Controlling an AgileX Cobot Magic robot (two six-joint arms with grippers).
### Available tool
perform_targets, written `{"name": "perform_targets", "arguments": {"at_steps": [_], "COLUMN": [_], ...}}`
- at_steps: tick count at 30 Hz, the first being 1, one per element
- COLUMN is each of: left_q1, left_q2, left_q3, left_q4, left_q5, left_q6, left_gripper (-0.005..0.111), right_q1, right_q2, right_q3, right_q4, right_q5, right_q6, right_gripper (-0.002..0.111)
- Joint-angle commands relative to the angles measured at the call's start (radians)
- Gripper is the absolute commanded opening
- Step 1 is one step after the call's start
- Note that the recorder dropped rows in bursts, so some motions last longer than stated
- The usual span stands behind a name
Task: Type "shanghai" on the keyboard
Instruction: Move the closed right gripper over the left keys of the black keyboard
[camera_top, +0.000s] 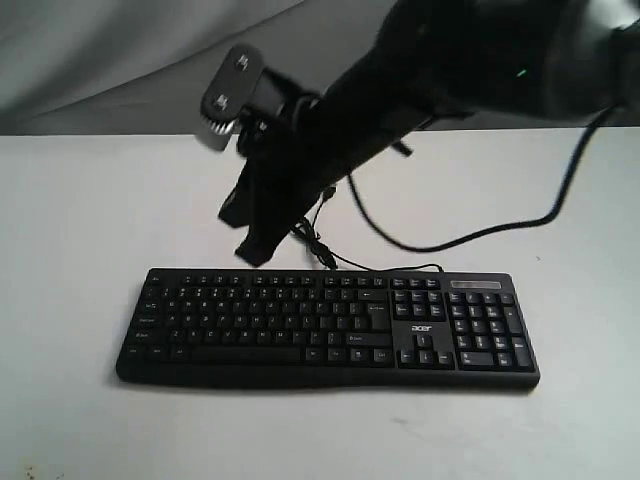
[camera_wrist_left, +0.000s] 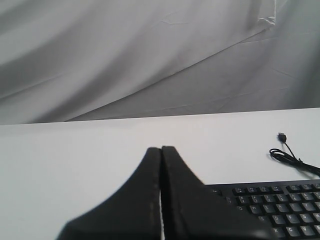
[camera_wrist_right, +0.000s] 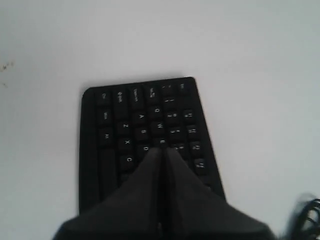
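Wide black plastic keyboard (camera_top: 300, 322) with number pad, white legends and a white "acer" mark. It lies flat on the white tabletop (camera_top: 70, 250), near-centre, with its long edge toward the near side. My right gripper (camera_wrist_right: 162, 150) reaches across to its left end, fingers pressed together on nothing, tip over the E/D area (touching or not, I cannot tell). My left gripper (camera_wrist_left: 161, 150) is likewise clenched and empty, off the keyboard's left end over the tabletop.

Risks:
- The joined tip looks wider than one keycap. S has A, D, W and X crowded round it, so a slightly off descent would likely strike two keys.
- An angled push may skid the keyboard, since nothing pins it.
- The thin black USB cable (camera_wrist_left: 281, 154) lies loose on the far side with its plug unattached (keystrokes may register nowhere).
- My arm may yet hide some of the far key rows in the exterior view.
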Motion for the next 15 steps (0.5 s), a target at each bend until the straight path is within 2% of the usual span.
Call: {"name": "perform_targets", "arguments": {"at_steps": [1,7,11,15], "left_q1": [-0.006,-0.006,-0.006,-0.006], "left_q2": [-0.002,-0.002,-0.002,-0.002], "left_q3": [0.002,0.002,0.002,0.002], "left_q4": [0.0,0.0,0.0,0.0], "left_q5": [-0.006,-0.006,-0.006,-0.006], "left_q6": [-0.003,-0.003,-0.003,-0.003], "left_gripper": [0.0,0.0,0.0,0.0], "right_q1": [0.081,0.138,0.145,0.145], "right_q2": [0.11,0.241,0.303,0.342], "right_q3": [-0.006,-0.123,-0.223,-0.239], "right_q4": [-0.028,-0.028,-0.035,-0.041], "right_q5": [-0.093,-0.093,-0.047,-0.05], "right_q6": [0.007,0.065,0.104,0.112], "right_gripper": [0.0,0.0,0.0,0.0]}}
